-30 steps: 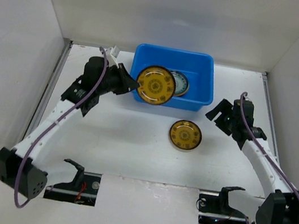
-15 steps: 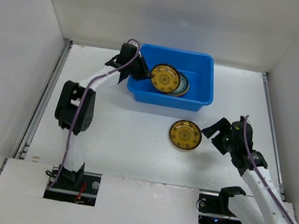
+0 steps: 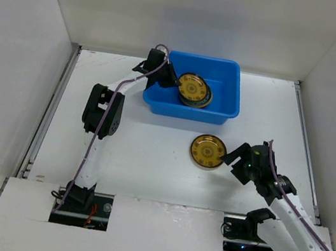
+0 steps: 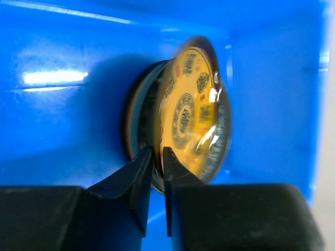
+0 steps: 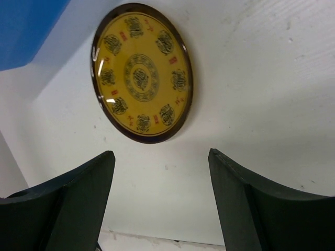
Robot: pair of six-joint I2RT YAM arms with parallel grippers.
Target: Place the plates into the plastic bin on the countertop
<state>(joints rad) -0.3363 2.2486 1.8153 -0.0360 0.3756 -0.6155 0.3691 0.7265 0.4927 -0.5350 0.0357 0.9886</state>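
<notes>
Arm outstretched, left gripper on plate in bin

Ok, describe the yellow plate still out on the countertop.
The yellow-brown plate is round, shallow and glossy, with a dark brown rim, a ring of dark medallions and a central emblem. It lies flat, face up, on the white countertop, in front of the blue bin. Nothing touches it; the open right end effector hovers to its right.
</notes>
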